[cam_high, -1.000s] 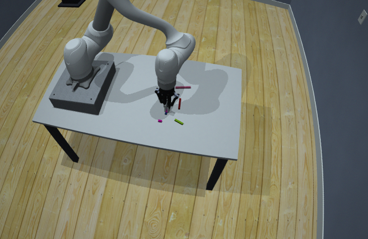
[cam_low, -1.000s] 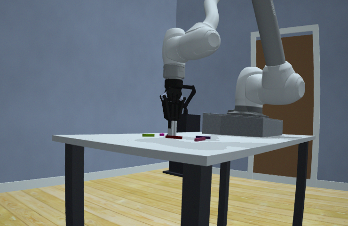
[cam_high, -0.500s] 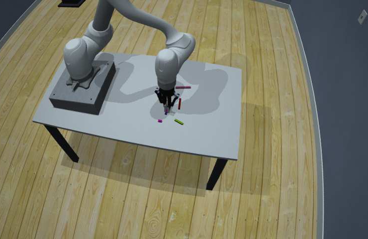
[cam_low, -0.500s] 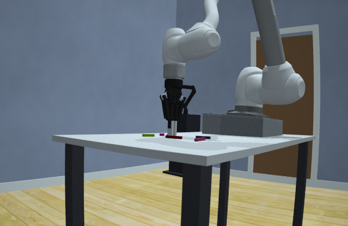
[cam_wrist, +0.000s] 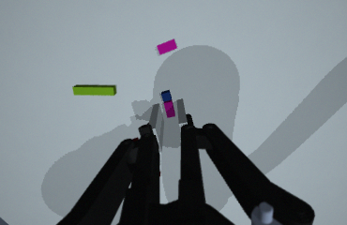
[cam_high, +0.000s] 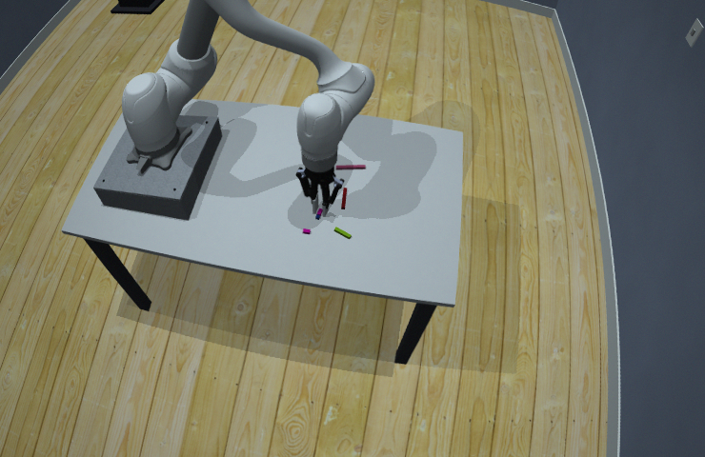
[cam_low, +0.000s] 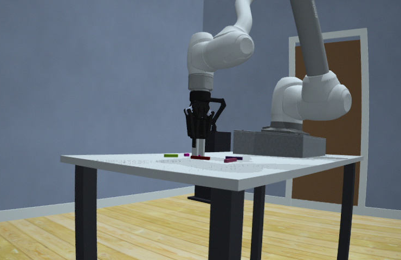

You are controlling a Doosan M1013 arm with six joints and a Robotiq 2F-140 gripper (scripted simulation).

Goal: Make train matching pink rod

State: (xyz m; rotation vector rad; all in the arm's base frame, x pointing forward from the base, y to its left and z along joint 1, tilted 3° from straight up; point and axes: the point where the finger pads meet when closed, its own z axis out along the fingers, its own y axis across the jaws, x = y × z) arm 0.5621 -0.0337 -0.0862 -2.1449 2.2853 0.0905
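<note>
Now you see the gripper (cam_wrist: 170, 118) slightly open, holding nothing, with a magenta rod (cam_wrist: 169, 109) flat on the table (cam_wrist: 284, 52) between its fingers. Its long axis points straight away from the fingers, end against a blue rod (cam_wrist: 166, 96) just beyond.

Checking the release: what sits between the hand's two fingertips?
In the wrist view, a short magenta rod lies between the opening hand fingertips, a blue rod butted against its far end.
</note>
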